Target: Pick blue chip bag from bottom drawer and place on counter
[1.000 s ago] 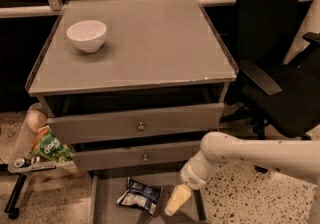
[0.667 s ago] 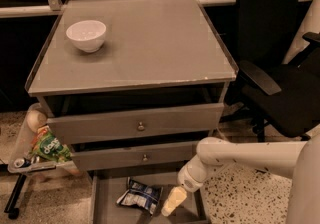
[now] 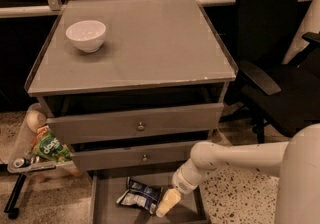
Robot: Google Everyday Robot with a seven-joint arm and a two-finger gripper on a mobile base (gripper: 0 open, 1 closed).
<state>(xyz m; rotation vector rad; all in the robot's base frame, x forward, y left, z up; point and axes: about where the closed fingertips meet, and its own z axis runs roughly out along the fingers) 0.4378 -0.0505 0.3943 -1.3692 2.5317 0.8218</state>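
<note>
The blue chip bag (image 3: 140,196) lies crumpled on the grey floor of the open bottom drawer (image 3: 107,209), below the two knobbed drawers. My gripper (image 3: 167,204) reaches down into that drawer from the right on a white arm. Its pale fingers sit just right of the bag, close to its right edge. The counter (image 3: 150,43) is the flat grey top of the cabinet, above and behind. It holds a white bowl (image 3: 86,35) at its back left.
A green snack bag (image 3: 50,149) sits on a holder left of the cabinet. A black office chair (image 3: 280,63) stands close on the right. The two knobbed drawers (image 3: 140,127) are pulled slightly out above the bottom drawer.
My arm has shifted a little left, bringing the gripper closer to the chip bag. The bag and bowl have not moved.
</note>
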